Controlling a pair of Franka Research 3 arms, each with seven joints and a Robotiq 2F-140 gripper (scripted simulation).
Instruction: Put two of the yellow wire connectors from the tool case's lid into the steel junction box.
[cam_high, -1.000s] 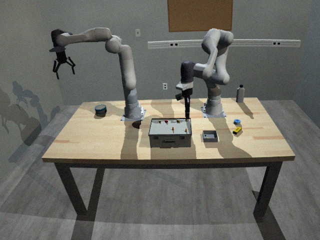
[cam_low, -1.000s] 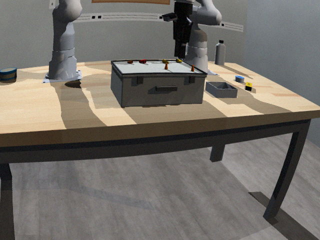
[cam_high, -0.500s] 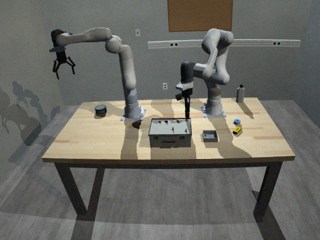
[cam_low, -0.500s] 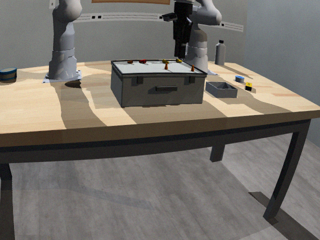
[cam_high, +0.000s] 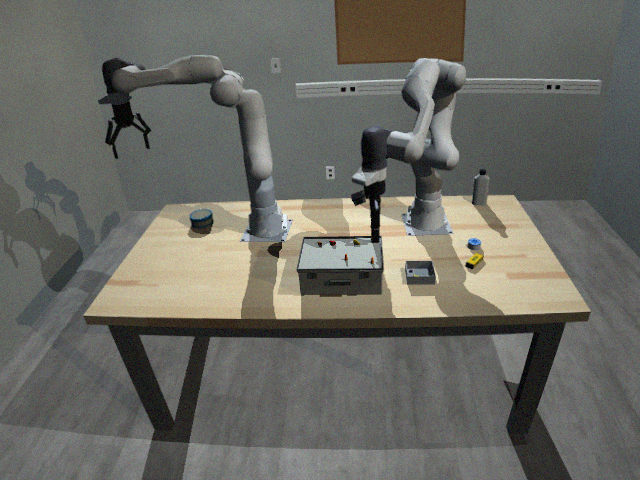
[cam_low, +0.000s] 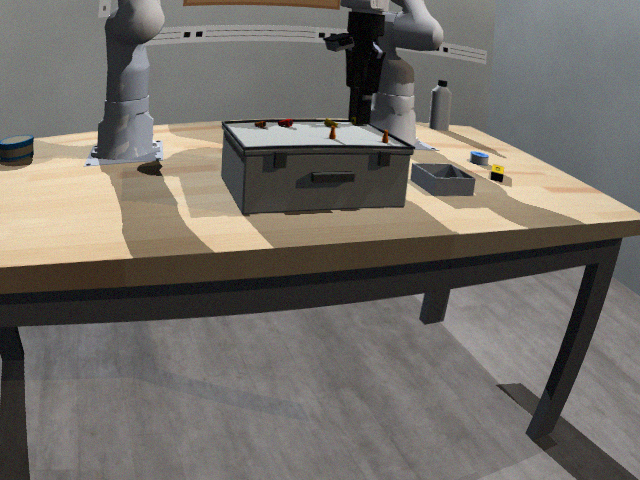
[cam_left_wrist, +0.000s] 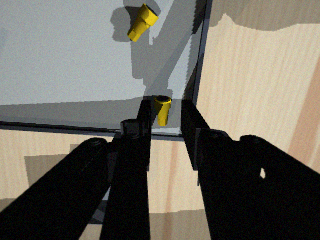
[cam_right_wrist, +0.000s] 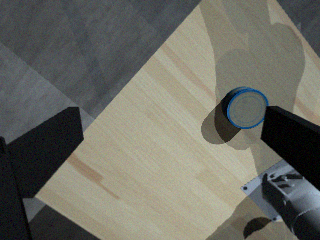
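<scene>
My left gripper (cam_high: 374, 240) (cam_low: 359, 121) (cam_left_wrist: 166, 114) is partly open at the lid's back right corner, its fingers on either side of a yellow connector (cam_low: 354, 120) (cam_left_wrist: 163, 113). Gaps show on both sides of it. Another yellow connector (cam_high: 356, 242) (cam_low: 330, 122) (cam_left_wrist: 143, 23) lies nearby on the pale lid (cam_high: 317, 259) (cam_low: 279, 136) (cam_left_wrist: 50, 65). The steel junction box (cam_high: 419, 281) (cam_low: 455, 188) stands right of the case; a small yellow thing (cam_high: 416, 275) shows inside. My right gripper (cam_high: 131, 151) (cam_right_wrist: 172, 123) is open and empty, high beyond the table's left end.
Two orange connectors (cam_high: 346, 257) (cam_high: 372, 260) stand on the lid; a red connector (cam_high: 332, 242) and a brown-orange one (cam_high: 319, 244) lie at its back. A blue tape roll (cam_high: 474, 242), a yellow-black block (cam_high: 474, 260) and a bottle (cam_high: 480, 189) are right. A blue-rimmed round container (cam_high: 201, 220) (cam_right_wrist: 247, 109) is left.
</scene>
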